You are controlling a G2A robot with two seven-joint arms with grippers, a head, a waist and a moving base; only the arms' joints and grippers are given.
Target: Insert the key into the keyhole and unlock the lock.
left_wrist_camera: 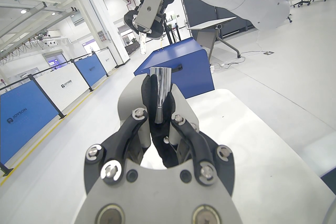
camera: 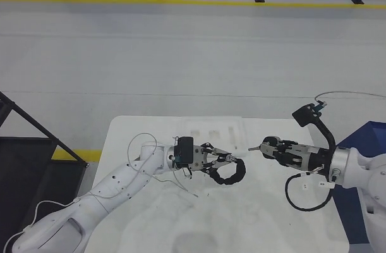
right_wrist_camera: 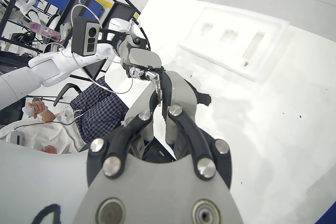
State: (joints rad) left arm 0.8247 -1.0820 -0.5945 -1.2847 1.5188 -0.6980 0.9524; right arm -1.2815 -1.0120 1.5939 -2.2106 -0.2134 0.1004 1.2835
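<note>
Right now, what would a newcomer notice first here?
The two grippers facing each other above the middle of the table: the left gripper shut on the lock, a chrome cylinder with a black cable loop, and the right gripper shut on the key, its tip aimed at the lock but apart from it. Behind them a white foam tray lies at the table's far edge.

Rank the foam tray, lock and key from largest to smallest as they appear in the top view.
1. foam tray
2. lock, with its black loop
3. key, a thin sliver
Lock and key are nearer the camera, yet the order is clear.
</note>
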